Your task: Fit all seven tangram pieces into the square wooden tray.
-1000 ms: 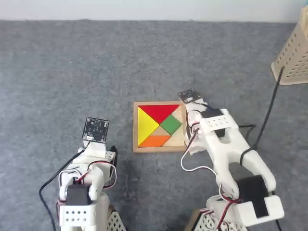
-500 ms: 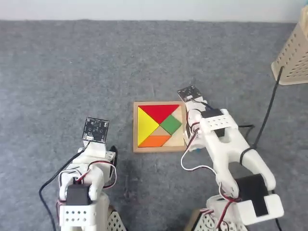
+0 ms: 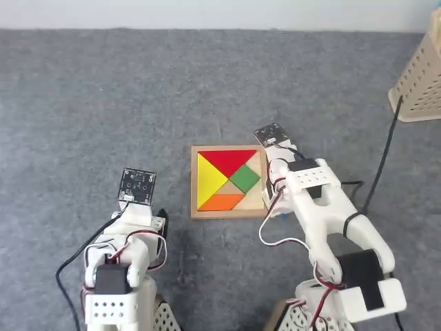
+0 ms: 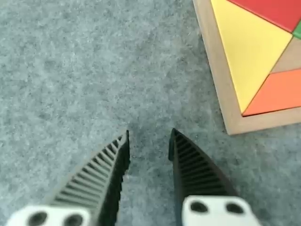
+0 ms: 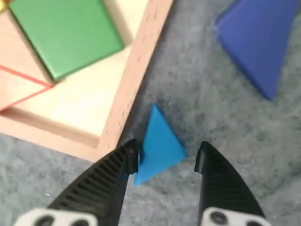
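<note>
The square wooden tray (image 3: 193, 183) lies mid-table and holds a red triangle (image 3: 234, 160), a yellow triangle (image 3: 207, 181), a green square (image 3: 244, 179), an orange piece (image 3: 222, 202) and a wood-coloured triangle (image 3: 227, 188). Its right strip is bare. My right gripper (image 5: 168, 145) is open just outside the tray's rim (image 5: 136, 70), its fingers either side of a small light blue triangle (image 5: 159, 147) on the carpet. One finger touches that triangle's edge. A larger dark blue triangle (image 5: 261, 37) lies farther out. My left gripper (image 4: 148, 139) hangs open and empty over carpet near the tray's corner (image 4: 225, 110).
Grey carpet covers the whole table. A perforated beige container (image 3: 420, 76) stands at the far right edge with a black cable (image 3: 386, 158) running below it. The right arm's body (image 3: 324, 207) overhangs the carpet right of the tray.
The right arm's wrist has shifted slightly left and away. The left arm and the pieces in the tray have not moved.
</note>
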### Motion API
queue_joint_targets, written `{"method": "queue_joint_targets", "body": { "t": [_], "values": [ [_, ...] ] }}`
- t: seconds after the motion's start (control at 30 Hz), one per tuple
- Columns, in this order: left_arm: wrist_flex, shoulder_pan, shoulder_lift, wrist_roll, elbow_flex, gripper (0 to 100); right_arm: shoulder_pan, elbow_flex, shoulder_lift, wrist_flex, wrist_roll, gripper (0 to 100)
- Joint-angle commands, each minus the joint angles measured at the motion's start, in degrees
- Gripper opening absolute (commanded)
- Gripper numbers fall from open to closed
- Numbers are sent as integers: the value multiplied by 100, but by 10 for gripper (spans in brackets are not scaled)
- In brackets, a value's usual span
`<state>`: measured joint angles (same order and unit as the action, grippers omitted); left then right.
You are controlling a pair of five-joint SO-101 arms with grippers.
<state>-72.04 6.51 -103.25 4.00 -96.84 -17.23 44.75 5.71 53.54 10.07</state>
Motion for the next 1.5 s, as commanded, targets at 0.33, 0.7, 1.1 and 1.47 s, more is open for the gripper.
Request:
{"method": "queue_joint_targets", "body": {
  "t": [0.33, 0.7, 1.1, 1.47],
  "values": [
    [-26, 0, -88, -44, 31, 133, 84, -97, -242, -48, -18, 108],
    [-26, 0, -88, -44, 31, 133, 92, -123, -13, 4, -9, 73],
    [-26, 0, -88, -44, 31, 133, -163, -1670, 716, 1297, 730, 73],
    [-26, 0, -88, -44, 31, 133, -787, -4290, -1780, 1745, 1705, 73]
  ]
}}
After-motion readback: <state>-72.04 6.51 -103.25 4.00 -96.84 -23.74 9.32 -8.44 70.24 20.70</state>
